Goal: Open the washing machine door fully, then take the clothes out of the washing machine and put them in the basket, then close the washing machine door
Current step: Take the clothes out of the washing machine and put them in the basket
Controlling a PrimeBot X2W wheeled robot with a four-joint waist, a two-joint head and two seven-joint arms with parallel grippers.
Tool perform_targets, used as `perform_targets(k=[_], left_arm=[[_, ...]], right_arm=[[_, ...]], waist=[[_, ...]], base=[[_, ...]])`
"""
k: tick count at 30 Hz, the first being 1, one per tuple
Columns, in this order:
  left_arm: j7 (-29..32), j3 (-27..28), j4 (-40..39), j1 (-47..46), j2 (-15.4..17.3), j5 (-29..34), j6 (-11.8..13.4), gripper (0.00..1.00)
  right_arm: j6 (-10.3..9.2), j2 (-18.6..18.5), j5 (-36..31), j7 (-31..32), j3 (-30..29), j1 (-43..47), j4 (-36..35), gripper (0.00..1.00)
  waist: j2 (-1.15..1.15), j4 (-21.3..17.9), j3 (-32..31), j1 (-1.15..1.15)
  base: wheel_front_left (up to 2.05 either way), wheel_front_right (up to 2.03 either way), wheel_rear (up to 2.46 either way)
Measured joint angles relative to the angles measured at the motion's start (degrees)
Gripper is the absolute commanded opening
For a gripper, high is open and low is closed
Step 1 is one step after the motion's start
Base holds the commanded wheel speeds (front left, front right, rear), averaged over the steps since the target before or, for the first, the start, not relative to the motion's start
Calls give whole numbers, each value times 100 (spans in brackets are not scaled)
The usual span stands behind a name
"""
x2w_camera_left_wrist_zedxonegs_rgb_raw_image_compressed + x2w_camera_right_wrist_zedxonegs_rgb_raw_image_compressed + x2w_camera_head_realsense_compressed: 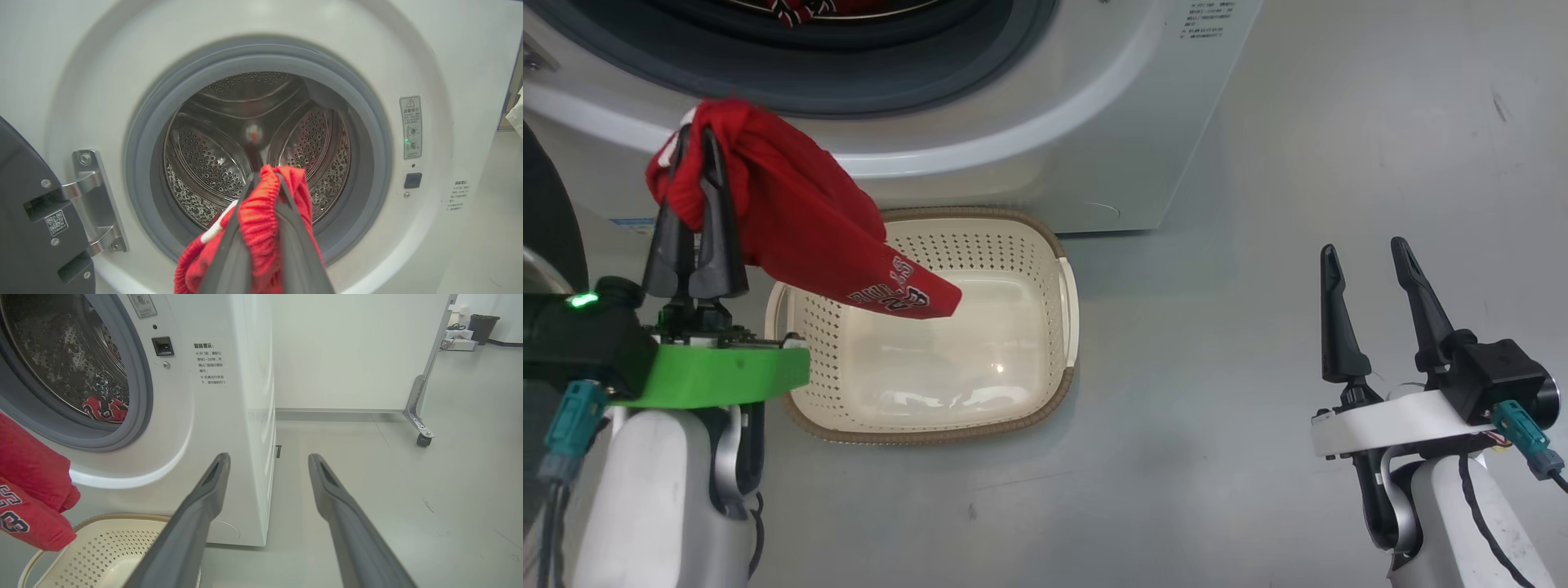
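Observation:
My left gripper (697,135) is shut on a red garment (800,220) with dark lettering, one of the clothes. The garment hangs down over the left back part of the cream basket (1045,412), which stands on the floor in front of the white washing machine (1013,131). In the left wrist view the fingers (286,237) pinch the red fabric (257,228) before the open port and steel drum (212,163). The black door (24,228) stands swung open at the left. More red clothes (104,409) lie inside the drum. My right gripper (1365,249) is open and empty at the right.
Bare grey floor (1258,327) stretches right of the basket and machine. A white partition on castors (421,433) stands beyond the machine's right side, with a dark bin (482,326) far behind.

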Motion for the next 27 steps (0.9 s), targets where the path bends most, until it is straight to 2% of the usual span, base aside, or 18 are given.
perform_targets(k=[8,16,27], left_arm=[[63,-234,633,256,-67,-149,-38,0],[305,-291,1968,257,-103,-524,-115,0],[639,-305,3397,-658,-125,-683,-159,0]], right_arm=[[43,21,0,0,101,-7,-48,100],[100,69,0,0,275,-146,-66,100],[151,92,8,0,379,-365,-81,100]], waist=[[0,-80,217,0],[0,-224,490,0],[0,-465,901,0]], base=[[0,0,0],[0,0,0],[0,0,0]])
